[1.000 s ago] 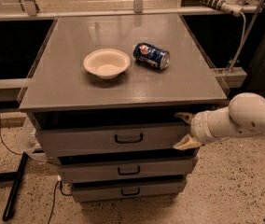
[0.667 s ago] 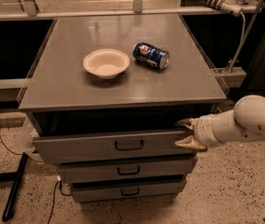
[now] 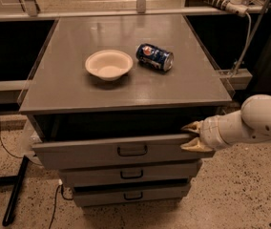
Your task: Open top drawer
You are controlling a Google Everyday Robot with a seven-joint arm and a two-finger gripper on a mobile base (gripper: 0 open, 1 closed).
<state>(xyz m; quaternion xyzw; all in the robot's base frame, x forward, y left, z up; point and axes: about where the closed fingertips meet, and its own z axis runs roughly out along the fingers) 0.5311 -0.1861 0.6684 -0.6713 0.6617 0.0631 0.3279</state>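
Note:
The top drawer (image 3: 88,154) is the widest grey drawer of the cabinet, with a black bar handle (image 3: 132,150) at its centre. It stands pulled out partway, leaving a dark gap under the cabinet top (image 3: 126,92). My gripper (image 3: 192,137), on a white arm coming in from the right, sits at the right end of the drawer front. One cream finger lies above the front's upper edge and one lies over its face, clamping it.
A white bowl (image 3: 109,64) and a blue soda can (image 3: 154,57) lying on its side rest on the cabinet top. Two narrower drawers (image 3: 131,174) sit shut below. A black stand leg (image 3: 14,194) and a cable lie on the speckled floor at left.
The top drawer has slid further out toward the camera, and the gripper moved with it, staying at the front's right end. The gap under the cabinet top has widened.

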